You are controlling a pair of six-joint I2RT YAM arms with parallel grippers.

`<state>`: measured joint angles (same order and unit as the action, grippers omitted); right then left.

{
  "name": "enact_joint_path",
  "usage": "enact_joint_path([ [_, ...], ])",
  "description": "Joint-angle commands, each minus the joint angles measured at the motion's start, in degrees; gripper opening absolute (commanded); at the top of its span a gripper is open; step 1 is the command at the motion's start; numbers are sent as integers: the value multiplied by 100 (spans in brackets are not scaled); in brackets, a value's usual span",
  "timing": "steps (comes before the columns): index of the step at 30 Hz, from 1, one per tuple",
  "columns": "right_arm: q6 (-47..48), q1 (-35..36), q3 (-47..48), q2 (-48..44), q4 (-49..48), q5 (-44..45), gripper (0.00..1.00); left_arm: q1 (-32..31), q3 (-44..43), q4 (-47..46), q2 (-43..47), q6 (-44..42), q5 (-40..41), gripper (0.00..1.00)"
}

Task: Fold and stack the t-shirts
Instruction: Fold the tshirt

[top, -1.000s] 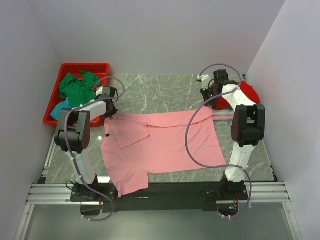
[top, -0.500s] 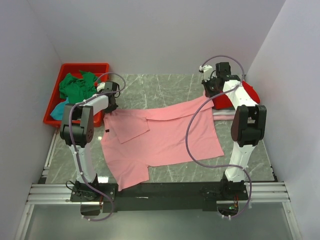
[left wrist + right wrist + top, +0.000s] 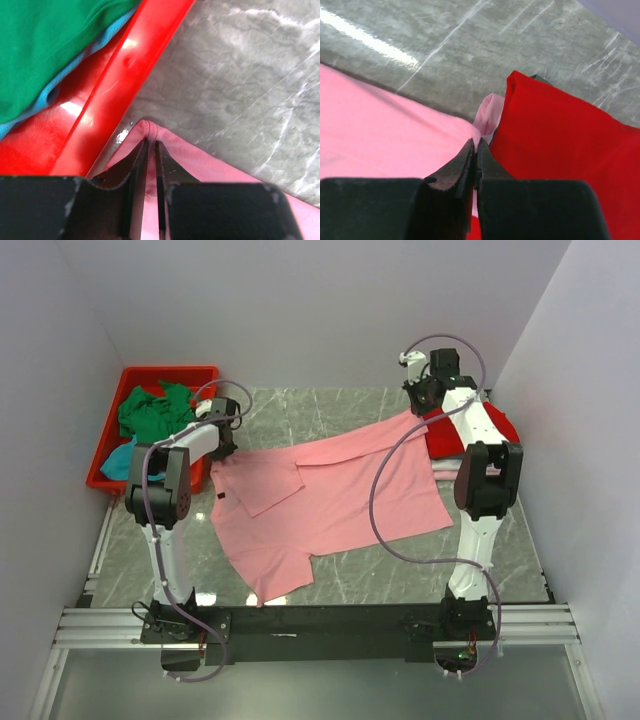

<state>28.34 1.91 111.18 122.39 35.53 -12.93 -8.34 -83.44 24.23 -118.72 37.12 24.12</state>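
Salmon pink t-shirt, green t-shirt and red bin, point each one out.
salmon pink t-shirt (image 3: 340, 505), top external view, middle of its body.
green t-shirt (image 3: 150, 418), top external view, bunched middle.
red bin (image 3: 170, 371), top external view, far rim.

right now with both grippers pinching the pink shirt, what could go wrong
1. The left gripper holds only a thin corner of the pink shirt, right beside the red bin. The cloth could slip out, or the fingers could bump the bin wall.
2. The right gripper pinches its corner right beside the red shirt, so a further pull might drag or ruffle that shirt.
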Motion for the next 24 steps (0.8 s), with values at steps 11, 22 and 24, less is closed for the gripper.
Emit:
enact_joint_path([
  [11, -197, 160, 493, -135, -301, 370, 52, -45, -244, -488, 735, -188, -1444, 33],
  [22, 592, 160, -1035, -1980, 154, -1508, 73, -98, 702, -1558, 2939, -829, -2833, 60],
  [24, 1658, 152, -1656, -2532, 802, -2611, 77, -63, 1161, -1859, 3693, -1048, -3252, 85],
])
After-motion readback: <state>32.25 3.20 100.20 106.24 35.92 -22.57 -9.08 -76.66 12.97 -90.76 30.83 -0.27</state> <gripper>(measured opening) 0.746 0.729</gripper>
